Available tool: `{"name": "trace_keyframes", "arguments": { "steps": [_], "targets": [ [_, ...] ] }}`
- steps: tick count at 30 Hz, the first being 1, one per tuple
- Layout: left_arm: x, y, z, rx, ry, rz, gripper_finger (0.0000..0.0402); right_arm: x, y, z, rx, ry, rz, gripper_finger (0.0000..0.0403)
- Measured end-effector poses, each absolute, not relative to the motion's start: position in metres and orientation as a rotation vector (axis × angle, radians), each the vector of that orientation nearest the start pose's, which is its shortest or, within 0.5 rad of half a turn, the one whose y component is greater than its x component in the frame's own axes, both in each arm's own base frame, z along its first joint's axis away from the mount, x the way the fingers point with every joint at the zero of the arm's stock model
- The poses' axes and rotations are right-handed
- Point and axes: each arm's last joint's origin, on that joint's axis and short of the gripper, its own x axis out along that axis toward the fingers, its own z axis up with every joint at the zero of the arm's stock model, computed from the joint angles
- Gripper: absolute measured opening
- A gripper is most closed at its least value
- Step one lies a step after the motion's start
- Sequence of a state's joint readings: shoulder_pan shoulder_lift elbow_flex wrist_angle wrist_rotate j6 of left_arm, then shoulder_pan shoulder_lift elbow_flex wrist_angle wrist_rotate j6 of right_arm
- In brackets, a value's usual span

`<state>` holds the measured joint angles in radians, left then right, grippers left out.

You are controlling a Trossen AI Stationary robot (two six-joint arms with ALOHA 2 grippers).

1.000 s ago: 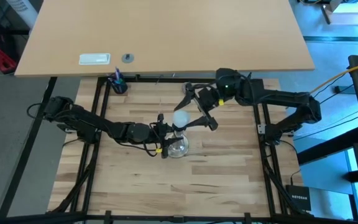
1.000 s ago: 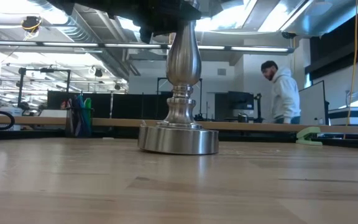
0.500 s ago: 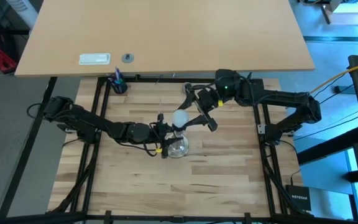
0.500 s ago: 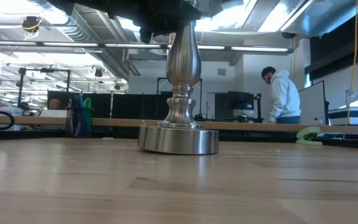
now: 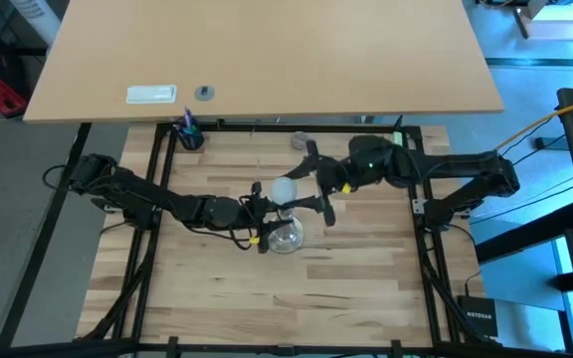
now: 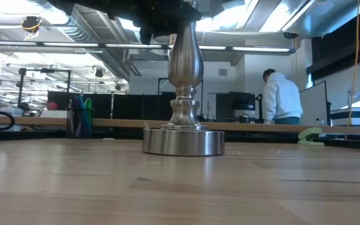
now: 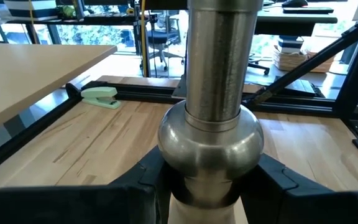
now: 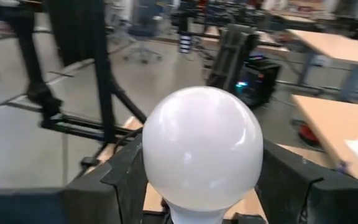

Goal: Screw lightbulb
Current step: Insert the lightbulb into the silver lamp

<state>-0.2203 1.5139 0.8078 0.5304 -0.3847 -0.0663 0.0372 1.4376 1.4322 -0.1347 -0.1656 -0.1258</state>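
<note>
Right gripper (image 8: 199, 186) – jaws narrowed onto the lightbulb (image 8: 199, 146), one finger (image 8: 120, 177) on each flank of the globe, evidently to turn it. The bulb sits between those fingers, atop the silvery lamp stand (image 6: 184, 94). Left gripper (image 7: 213, 193) clamps the stand's stem from both sides – judged a brace against rotation, holding the base on the wooden table (image 6: 180, 187).

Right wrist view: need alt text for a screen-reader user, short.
A white frosted lightbulb fills the centre of the picture, its globe sitting between the right pincer's two dark fingers, which press its sides. Behind it, out of focus, are a dark metal frame, a grey floor and light wooden tables.
</note>
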Motion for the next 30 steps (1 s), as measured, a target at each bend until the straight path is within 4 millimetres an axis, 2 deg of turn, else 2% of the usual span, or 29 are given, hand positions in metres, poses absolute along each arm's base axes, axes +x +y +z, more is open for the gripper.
{"name": "trace_keyframes", "arguments": {
  "steps": [12, 23, 30],
  "targets": [
    [0.318, -0.06, 0.237, -0.026, 0.159, 0.171, 0.0124, 0.325, 0.052, 0.406, -0.093, 0.156, -0.094, 0.0236],
    [0.319, -0.059, 0.238, -0.05, 0.141, 0.185, 0.0124, 0.34, 0.077, 0.386, -0.035, 0.161, -0.38, 0.0236],
    [0.319, -0.059, 0.239, -0.059, 0.133, 0.197, 0.0124, 0.339, 0.081, 0.385, 0.102, 0.118, -0.494, 0.0235]
  ]
}}
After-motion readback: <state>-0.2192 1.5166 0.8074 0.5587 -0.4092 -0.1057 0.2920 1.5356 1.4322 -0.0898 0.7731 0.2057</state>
